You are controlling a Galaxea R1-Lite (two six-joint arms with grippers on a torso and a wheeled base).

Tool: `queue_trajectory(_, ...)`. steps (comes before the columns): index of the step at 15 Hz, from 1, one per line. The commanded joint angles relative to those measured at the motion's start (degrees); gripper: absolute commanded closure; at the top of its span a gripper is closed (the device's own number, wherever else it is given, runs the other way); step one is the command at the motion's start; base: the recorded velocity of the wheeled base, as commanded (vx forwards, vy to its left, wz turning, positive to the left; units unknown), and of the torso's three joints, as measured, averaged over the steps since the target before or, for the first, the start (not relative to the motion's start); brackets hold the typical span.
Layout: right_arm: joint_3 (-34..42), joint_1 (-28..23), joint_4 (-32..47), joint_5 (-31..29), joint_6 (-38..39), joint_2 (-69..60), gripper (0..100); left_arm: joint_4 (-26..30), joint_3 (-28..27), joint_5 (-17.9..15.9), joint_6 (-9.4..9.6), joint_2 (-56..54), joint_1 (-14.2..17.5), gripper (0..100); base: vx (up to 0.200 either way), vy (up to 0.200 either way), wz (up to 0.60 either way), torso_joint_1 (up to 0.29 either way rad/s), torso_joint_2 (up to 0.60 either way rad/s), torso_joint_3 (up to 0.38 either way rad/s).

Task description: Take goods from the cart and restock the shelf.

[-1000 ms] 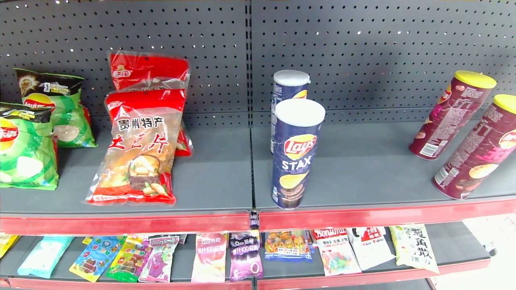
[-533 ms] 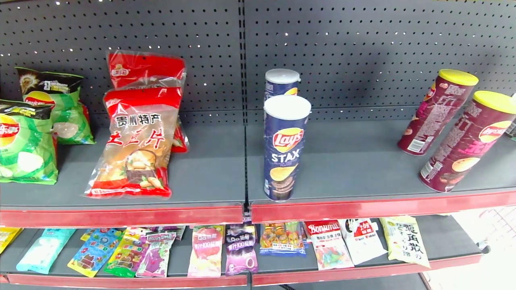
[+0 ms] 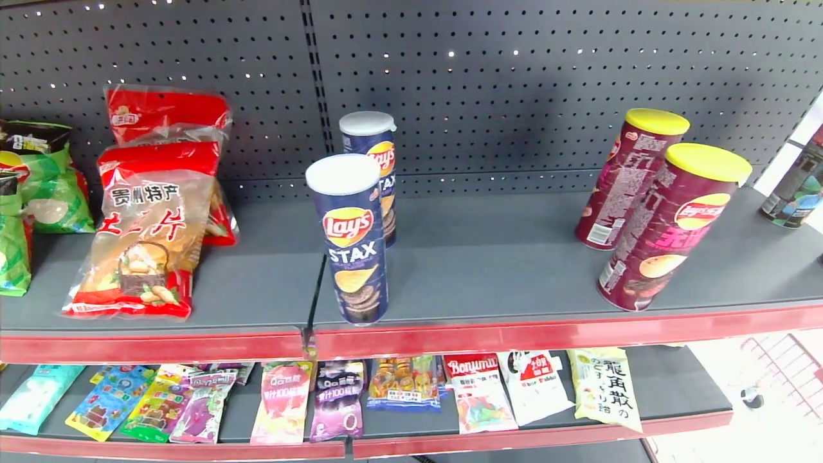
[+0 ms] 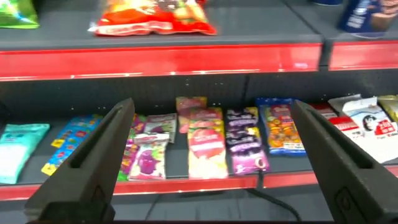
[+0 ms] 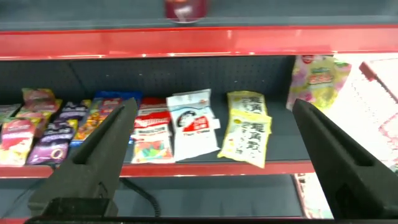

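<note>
Left gripper [image 4: 212,104] spread, empty | right gripper [image 5: 214,102] spread, empty | shelf [image 5: 186,40] dead ahead of both, edge running crosswise | wire frame [image 5: 373,74], maybe the cart, out beyond right gripper; right arm nearer, I'd say.

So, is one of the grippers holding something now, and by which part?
Nothing is held. The left gripper and the right gripper are both open and empty, facing the shelf.
</note>
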Motion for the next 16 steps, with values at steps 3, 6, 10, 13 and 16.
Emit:
queue_trajectory(3, 0.0, 0.0, -0.01, -0.03, -0.04, 0.0, 0, -0.05, 0.01, 0.09, -0.02, 0.02, 0.01, 0, 0.0, -0.2, 0.0, 0.004, 0.0, 0.001)
queue_trajectory(6, 0.0, 0.0, -0.01, -0.03, 0.04, 0.0, 0, 0.03, 0.01, 0.09, -0.02, 0.02, 0.01, 0, 0.0, -0.2, 0.0, 0.001, 0.0, 0.004)
queue_trajectory(10, 0.0, 0.0, -0.01, 0.06, 0.04, 0.0, 0, -0.05, 0.01, 0.18, -0.11, 0.02, 0.01, 0, 0.0, -0.2, 0.0, 0.002, 0.0, -0.001)
queue_trajectory(13, 0.0, 0.0, -0.01, 0.06, 0.13, 0.0, 0, -0.05, 0.01, 0.27, -0.11, 0.02, 0.01, 0, 0.0, -0.2, 0.0, -0.001, 0.0, 0.002)
queue_trajectory(16, 0.0, 0.0, -0.01, -0.03, 0.13, 0.0, 0, 0.03, 0.01, 0.27, -0.11, 0.02, 0.01, 0, 0.0, -0.2, 0.0, 0.009, 0.0, 0.001)
